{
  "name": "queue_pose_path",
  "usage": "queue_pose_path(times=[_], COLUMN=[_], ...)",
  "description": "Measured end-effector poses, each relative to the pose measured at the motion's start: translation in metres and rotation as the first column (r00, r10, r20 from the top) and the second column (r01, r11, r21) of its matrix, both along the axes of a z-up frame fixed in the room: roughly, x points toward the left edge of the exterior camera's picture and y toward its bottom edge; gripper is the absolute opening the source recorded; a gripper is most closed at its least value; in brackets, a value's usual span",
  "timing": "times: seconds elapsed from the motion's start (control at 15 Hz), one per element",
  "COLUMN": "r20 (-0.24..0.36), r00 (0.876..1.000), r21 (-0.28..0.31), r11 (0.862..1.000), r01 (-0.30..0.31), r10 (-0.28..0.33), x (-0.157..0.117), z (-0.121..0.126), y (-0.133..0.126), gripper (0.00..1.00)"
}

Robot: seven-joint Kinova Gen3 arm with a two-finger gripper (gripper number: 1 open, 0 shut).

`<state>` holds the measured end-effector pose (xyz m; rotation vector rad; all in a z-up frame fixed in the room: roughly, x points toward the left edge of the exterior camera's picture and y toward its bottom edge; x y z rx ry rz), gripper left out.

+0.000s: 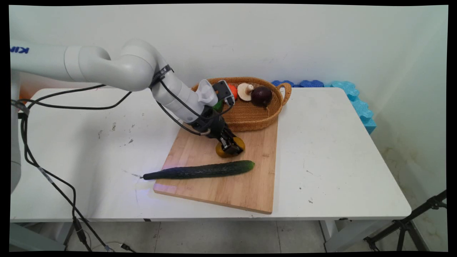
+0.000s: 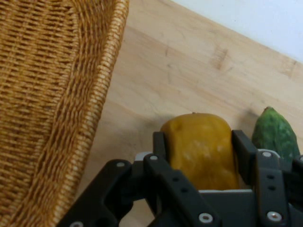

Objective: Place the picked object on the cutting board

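Observation:
My black gripper (image 1: 231, 145) is down on the wooden cutting board (image 1: 250, 185), shut on a yellow-orange fruit (image 1: 224, 151). In the hand view the fruit (image 2: 202, 150) fills the gap between the two fingers (image 2: 159, 144), pressed on both sides. A long dark green cucumber (image 1: 200, 170) lies across the board just in front of the fruit, its stem end hanging over the board's left edge; its blunt tip (image 2: 275, 135) shows to the right of the gripper. The wicker basket (image 1: 250, 119) stands right behind the gripper, its wall (image 2: 52, 109) close on the left.
The basket holds a mushroom (image 1: 245, 91), a dark purple onion (image 1: 261, 96), an orange vegetable (image 1: 232, 91) and something green (image 1: 218, 105) partly behind the wrist. Blue foam pieces (image 1: 358, 103) lie at the table's back right. Black cables (image 1: 53, 178) hang at the left.

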<state>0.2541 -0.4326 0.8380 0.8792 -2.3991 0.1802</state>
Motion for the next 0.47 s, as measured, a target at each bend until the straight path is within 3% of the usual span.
queue_pose_path(times=[0.2,0.27,0.47], r20=[-0.001,-0.003,-0.013], r00=[1.000,1.000,1.000], r21=[-0.006,-0.009,-0.025], r11=[1.000,1.000,1.000], r01=[0.002,0.003,0.008], r10=[-0.002,-0.003,-0.009], x=[-0.0019,-0.0025,-0.0043], z=[-0.0042,-0.0054,-0.0050], y=[-0.0027,-0.0038,-0.0069], gripper=[0.00,1.00,1.00])
